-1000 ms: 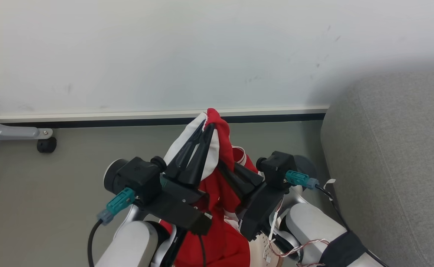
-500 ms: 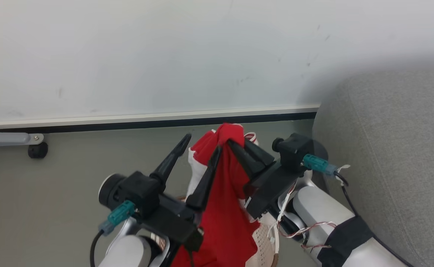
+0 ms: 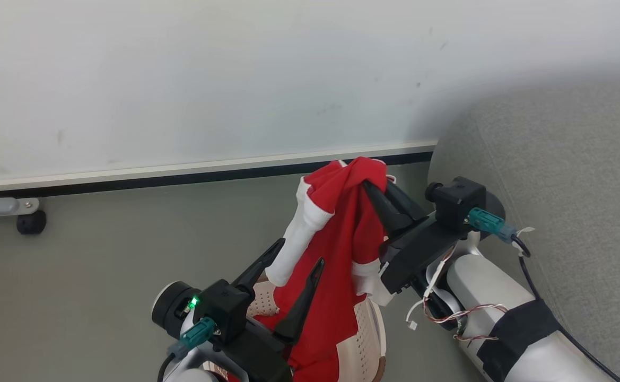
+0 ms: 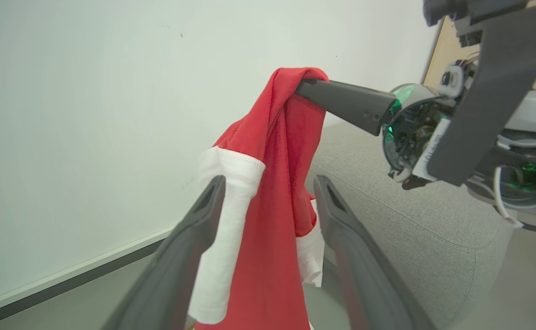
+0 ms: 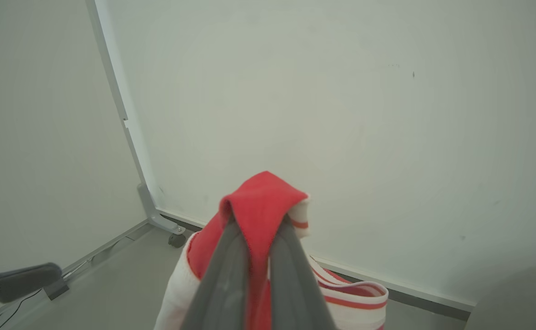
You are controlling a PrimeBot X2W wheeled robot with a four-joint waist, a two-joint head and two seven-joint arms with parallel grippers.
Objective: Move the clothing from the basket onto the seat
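Presently, in the head view, a castor on a grey frame leg (image 3: 30, 223) sits at 9 o'clock on the floor, well apart from the work.

At 7 o'clock the left gripper (image 3: 300, 253) has its fingers spread wide and grips nothing. The hanging clothing (image 3: 341, 249) drapes down beyond their tips, and its white sleeve shows behind one finger (image 4: 203, 229).

The basket (image 3: 365, 339) shows at 6 o'clock, directly under the cloth. The garment's lower end reaches down into or just over it; which cannot be told.

Just right of centre, toward 2 o'clock, the right gripper (image 3: 376, 185) has its fingers pressed together on a bunched red fold at the garment's top, and that pinch carries all the weight.

The seat (image 3: 553, 159) fills 3 o'clock, bare of clothing and just beside the right arm.

The main risk, as I judge it, is a snag. If the right arm swings toward 3 o'clock while the cloth hangs just beyond the left fingers, the sleeve may catch on one. That could drag the fold out of the narrow pinch and drop the clothing on the floor. A hem trailing low in the basket could also tug the basket or lift a second garment.
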